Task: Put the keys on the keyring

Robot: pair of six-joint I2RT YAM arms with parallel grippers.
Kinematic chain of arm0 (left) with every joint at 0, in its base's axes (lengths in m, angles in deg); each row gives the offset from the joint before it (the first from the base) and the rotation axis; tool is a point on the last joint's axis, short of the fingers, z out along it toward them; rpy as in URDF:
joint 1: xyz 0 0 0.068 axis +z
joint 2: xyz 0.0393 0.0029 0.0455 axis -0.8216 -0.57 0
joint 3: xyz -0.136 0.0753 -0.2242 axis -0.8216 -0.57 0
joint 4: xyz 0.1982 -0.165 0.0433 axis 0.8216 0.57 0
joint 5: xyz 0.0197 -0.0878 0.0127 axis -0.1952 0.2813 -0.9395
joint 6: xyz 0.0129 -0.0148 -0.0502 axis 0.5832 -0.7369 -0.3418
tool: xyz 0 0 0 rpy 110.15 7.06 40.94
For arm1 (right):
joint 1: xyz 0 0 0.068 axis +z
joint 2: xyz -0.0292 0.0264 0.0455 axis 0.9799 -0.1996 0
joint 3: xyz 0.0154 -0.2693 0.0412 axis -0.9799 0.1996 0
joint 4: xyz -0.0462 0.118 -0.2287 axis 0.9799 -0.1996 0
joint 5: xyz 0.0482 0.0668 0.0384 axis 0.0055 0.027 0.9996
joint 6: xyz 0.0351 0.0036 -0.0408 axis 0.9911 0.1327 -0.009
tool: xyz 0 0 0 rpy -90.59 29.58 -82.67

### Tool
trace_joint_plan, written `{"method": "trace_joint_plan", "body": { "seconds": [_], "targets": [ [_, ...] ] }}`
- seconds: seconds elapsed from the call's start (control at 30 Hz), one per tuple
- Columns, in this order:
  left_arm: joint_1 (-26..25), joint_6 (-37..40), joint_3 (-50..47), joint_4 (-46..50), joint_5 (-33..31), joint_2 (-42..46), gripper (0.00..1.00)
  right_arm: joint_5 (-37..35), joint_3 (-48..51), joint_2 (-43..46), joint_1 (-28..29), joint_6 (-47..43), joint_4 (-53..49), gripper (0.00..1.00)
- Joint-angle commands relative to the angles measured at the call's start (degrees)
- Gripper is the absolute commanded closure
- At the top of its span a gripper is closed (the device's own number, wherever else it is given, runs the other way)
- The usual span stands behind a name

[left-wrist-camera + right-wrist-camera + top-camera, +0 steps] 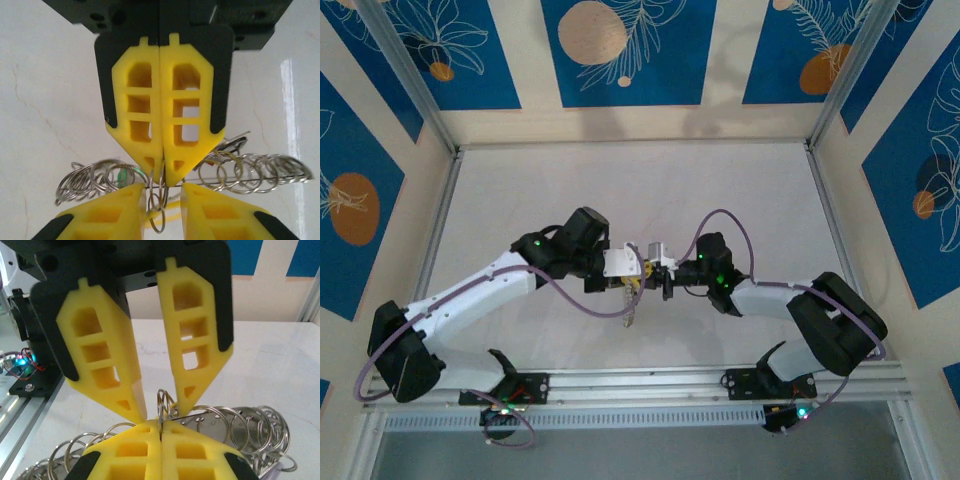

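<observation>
Keyring: flat metal strip hung with many small rings, held up between both claws above the desk.
Left claw: a little open, a ring between its tips.
Right claw: pinched on a ring.
Handling: light, slippery; grip a ring.

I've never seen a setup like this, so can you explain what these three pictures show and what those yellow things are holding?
These are two robot arms bolted at the near edge of a white table. One picture looks down from above. The other two come from a camera on each wrist, with that arm's own yellow fingers at the bottom. The right gripper is shut on a ring in a bunch of metal rings. The left gripper faces it, jaws slightly apart.
</observation>
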Motion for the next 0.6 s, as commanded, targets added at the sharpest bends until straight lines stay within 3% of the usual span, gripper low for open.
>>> {"method": "trace_joint_plan", "body": {
  "seconds": [0.0,0.3,0.57],
  "targets": [
    [1.44,-2.87,-3.35,-4.87,5.08,2.76,0.76,1.88,1.99,-0.18,-0.65,2.87,9.30,1.00],
    [4.11,-7.05,-10.45,-16.99,10.84,6.52,0.83,2.58,4.09,-0.01,-1.35,4.60,15.81,1.00],
    [4.56,-8.03,-11.20,-20.66,13.20,6.90,0.83,2.68,4.09,-0.61,-1.11,4.42,15.88,1.00]
  ]
}}
